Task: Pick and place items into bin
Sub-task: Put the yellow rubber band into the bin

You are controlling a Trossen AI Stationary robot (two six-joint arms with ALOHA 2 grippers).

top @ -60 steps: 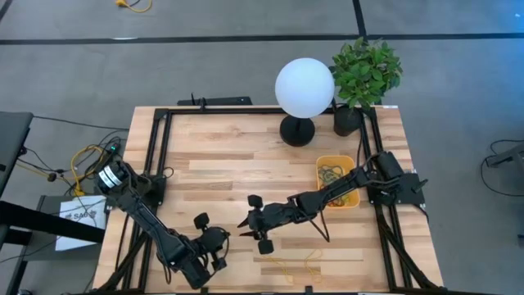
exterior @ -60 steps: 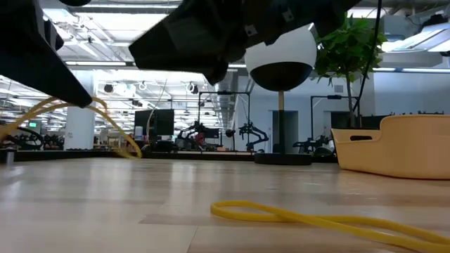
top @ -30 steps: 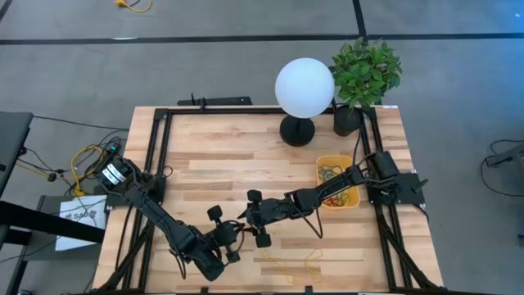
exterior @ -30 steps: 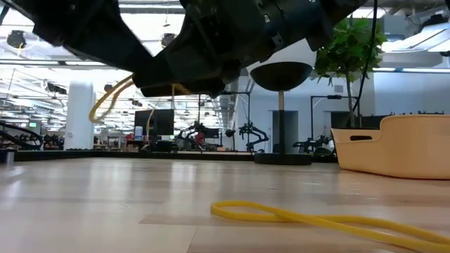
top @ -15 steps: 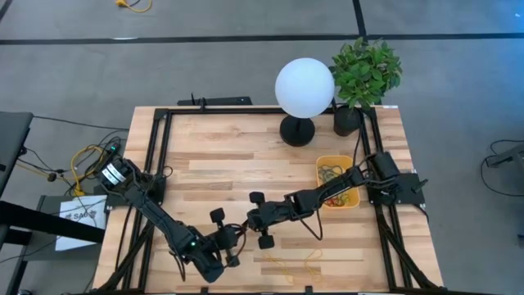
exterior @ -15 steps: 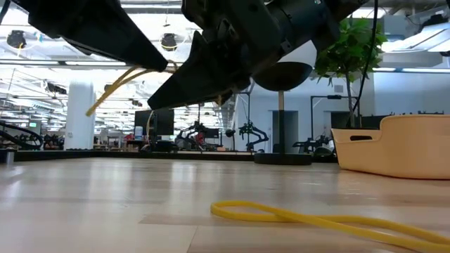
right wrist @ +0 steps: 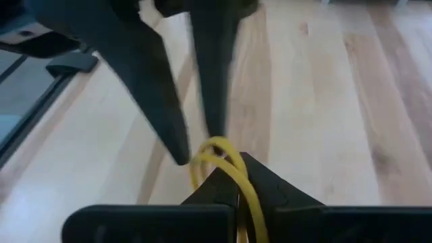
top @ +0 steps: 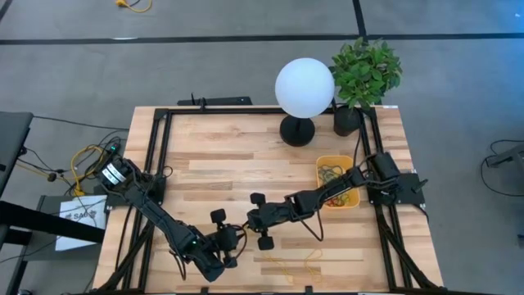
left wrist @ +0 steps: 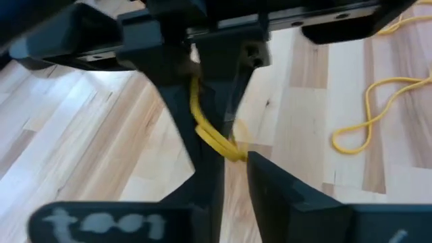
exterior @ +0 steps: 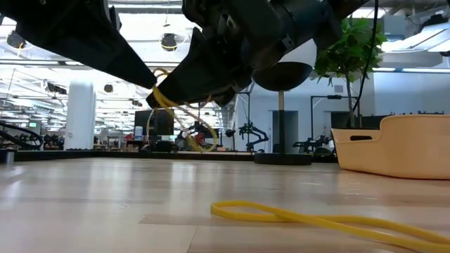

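Two grippers now meet above the desk (top: 213,164), around 6 o'clock of its centre. A second ago our left gripper (top: 232,242) carried the yellow band (exterior: 172,105) alone; now our right gripper (top: 248,222) has closed in and pinches it while the left opens, so we judge a handover is underway. The bin (top: 337,181) sits well apart at 3 o'clock, and another yellow band (top: 288,266) lies on the desk.

I see both arms stretched low toward the front middle of the surface, tips meeting. My left end effector (top: 232,242), slightly open, and right end effector (top: 248,223), fingers pinched together, are nearly touching one another, held above the surface.
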